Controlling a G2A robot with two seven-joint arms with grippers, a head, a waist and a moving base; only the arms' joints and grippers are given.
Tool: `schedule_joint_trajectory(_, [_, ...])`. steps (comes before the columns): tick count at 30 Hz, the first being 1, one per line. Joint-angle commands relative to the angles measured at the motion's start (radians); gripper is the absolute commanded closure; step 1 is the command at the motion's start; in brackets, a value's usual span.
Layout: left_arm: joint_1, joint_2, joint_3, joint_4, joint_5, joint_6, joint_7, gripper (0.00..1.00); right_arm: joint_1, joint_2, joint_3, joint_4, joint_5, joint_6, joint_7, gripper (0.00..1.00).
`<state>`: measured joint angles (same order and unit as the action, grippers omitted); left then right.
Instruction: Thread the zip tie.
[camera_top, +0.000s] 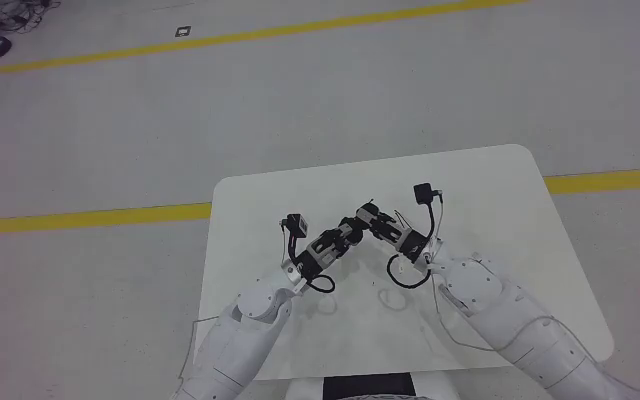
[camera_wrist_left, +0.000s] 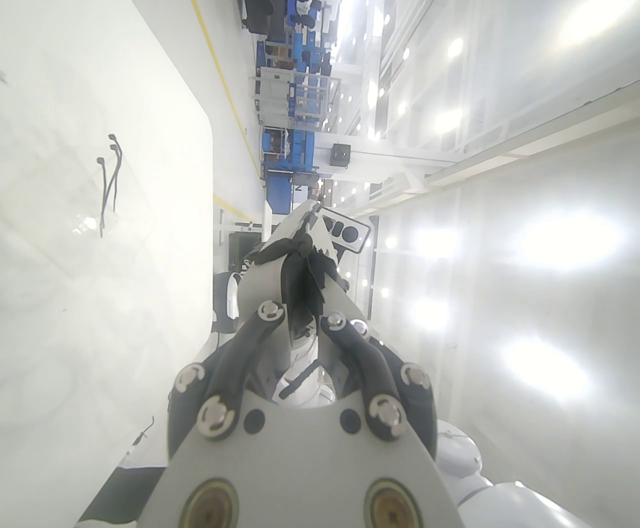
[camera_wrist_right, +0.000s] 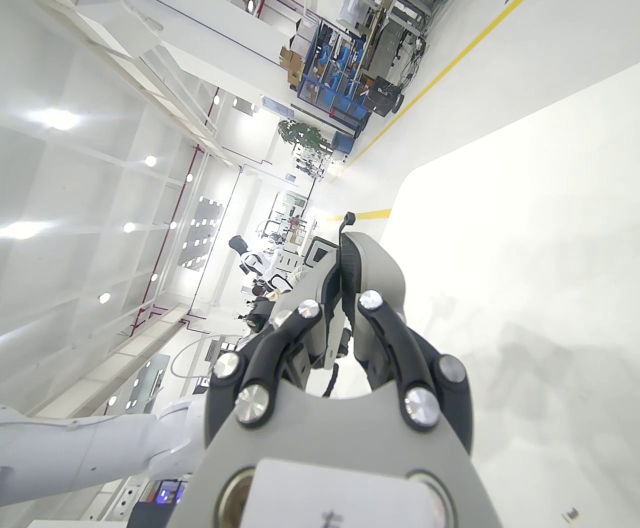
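My right pincer (camera_wrist_right: 344, 250) clamps the zip tie (camera_wrist_right: 349, 218), head poking free (ready for threading, I judge); my left pincer (camera_wrist_left: 306, 240) is clenched, contents unclear.

Pretty sure this is a big robotics lab or factory hall: pale floor with yellow lane lines (camera_top: 300, 30), blue parts racks (camera_wrist_right: 330, 65), high ceiling lights (camera_wrist_right: 55, 117), maybe another white robot (camera_wrist_right: 255, 262) far back.
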<state>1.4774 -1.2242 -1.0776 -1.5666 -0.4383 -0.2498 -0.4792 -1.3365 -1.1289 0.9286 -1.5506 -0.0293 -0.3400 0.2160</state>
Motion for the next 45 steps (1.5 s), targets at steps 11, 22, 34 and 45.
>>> schedule_joint_trajectory(11, [0.002,0.004,0.001,-0.003,-0.011,-0.019,-0.003,1.00,-0.012,-0.009,0.018,-0.005,-0.011,0.000,0.006,1.00])
schedule_joint_trajectory(22, [0.000,0.006,0.005,-0.005,-0.010,-0.019,0.008,0.60,-0.023,-0.016,0.035,-0.009,-0.023,0.000,0.015,1.00])
schedule_joint_trajectory(34, [-0.004,0.009,0.006,-0.005,-0.008,-0.016,0.018,0.73,-0.026,-0.024,0.047,-0.009,-0.030,0.000,0.031,1.00])
schedule_joint_trajectory(45, [-0.007,0.011,0.012,-0.006,-0.007,-0.012,0.024,0.81,-0.032,-0.030,0.059,-0.008,-0.034,0.000,0.046,1.00])
